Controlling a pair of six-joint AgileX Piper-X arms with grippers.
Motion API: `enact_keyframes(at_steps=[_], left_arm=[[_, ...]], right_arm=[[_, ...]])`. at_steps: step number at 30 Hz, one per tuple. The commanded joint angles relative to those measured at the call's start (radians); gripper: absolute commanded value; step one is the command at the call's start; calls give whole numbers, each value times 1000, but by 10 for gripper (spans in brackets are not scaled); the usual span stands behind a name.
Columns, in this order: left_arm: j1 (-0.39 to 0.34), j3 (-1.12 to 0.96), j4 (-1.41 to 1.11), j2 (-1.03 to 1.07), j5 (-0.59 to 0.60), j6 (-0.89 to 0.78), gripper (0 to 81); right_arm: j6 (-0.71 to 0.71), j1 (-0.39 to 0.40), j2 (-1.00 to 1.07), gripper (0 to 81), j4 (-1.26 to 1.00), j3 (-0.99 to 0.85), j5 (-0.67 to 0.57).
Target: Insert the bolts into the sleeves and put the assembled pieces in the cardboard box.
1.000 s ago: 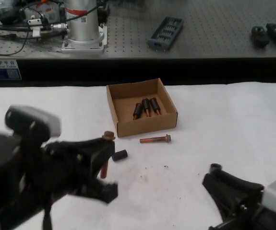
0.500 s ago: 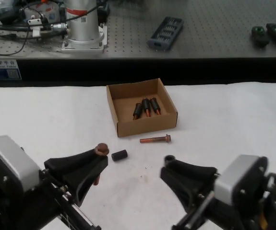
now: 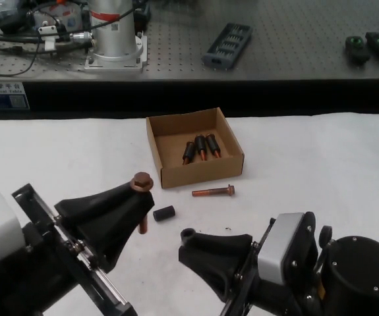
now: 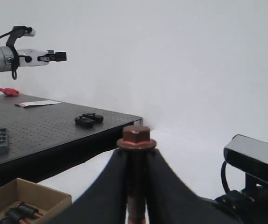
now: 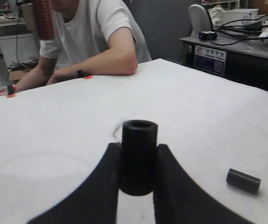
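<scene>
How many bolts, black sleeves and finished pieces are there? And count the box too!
Bolts: 2, a held bolt in the left jaws and a loose bolt near the cardboard box.
Sleeves: 2, a held sleeve in the right jaws and a loose sleeve.
Assembled pieces: 3, inside the box.
Cardboard box: 1.
Total: 8.

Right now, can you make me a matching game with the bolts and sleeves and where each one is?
Things
1. upright bolt
2. flat bolt
3. upright sleeve
4. assembled pieces

Places
A. inside the cardboard box
B. held in the right pincer
C. on the white cloth, just outside the box
D. held in the left pincer

Pairs: 1-D, 2-C, 3-B, 4-A
</scene>
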Motion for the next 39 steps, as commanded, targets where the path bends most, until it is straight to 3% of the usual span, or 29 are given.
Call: enact_keyframes(at_steps=[1, 10, 23, 39], left_arm=[[-1, -4, -72, 36, 27, -28, 6], [-1, -4, -234, 179, 109, -88, 6], [-1, -6, -230, 199, 108, -120, 6], [-1, -4, -269, 199, 44, -239, 6]], right_arm=[[17, 1, -1, 57, -21, -8, -65], [24, 1, -1, 57, -21, -8, -107], [45, 1, -1, 57, -34, -8, -219], [45, 1, -1, 57, -96, -6, -263]])
